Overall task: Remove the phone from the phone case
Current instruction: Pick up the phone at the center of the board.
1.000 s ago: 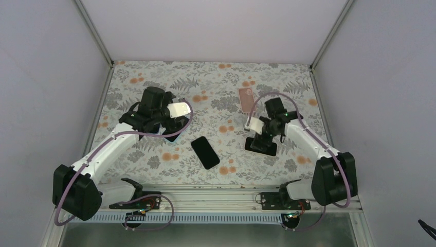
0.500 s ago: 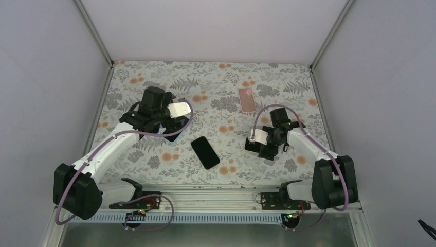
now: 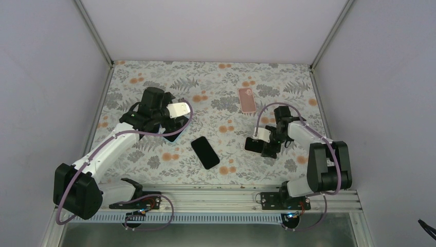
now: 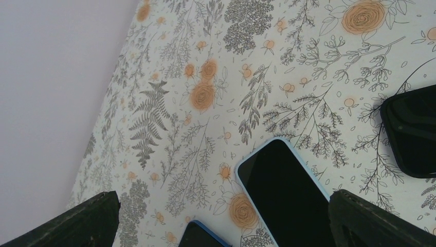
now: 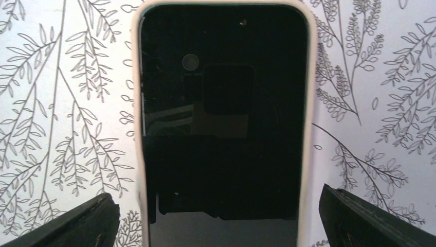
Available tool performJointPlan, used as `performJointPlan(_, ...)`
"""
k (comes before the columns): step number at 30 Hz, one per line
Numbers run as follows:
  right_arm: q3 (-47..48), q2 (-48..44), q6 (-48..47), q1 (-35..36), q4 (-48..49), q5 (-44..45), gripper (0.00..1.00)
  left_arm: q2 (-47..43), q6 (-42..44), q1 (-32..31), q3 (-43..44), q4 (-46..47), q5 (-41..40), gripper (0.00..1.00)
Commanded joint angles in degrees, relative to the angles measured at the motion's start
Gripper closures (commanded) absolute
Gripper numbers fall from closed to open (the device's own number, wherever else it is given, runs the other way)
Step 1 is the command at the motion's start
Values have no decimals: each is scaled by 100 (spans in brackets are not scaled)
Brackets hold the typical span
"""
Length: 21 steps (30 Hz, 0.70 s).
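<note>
Right fingers (image 5: 72,226) drawn back toward base, spread wide over cased phone (image 5: 221,118), left fingers (image 4: 82,226) unmoved, spread

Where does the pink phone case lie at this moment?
In the top view, the pink phone case lies flat on the table, slightly right of centre, just beyond the right gripper.

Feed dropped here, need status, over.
Left hand open over blue-cased phone. Right hand open over pale-cased phone, no grip. Both phones in cases. Nothing in the way.
</note>
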Motion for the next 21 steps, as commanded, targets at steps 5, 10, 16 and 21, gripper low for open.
performJointPlan(5, 368, 465, -353, -191, -55, -198, 0, -16, -4, 72, -131, 109, 218, 0)
performJointPlan(10, 418, 794, -411, -193, -163, -121, 0, -17, 29, 95, -168, 104, 248, 0)
performJointPlan(16, 295, 642, -467, -195, -312, -124, 0, -15, 51, 128, -164, 73, 310, 0)
performJointPlan(21, -26, 390, -167, -155, 148, 275, 4, 80, 43, 131, -124, 107, 373, 0)
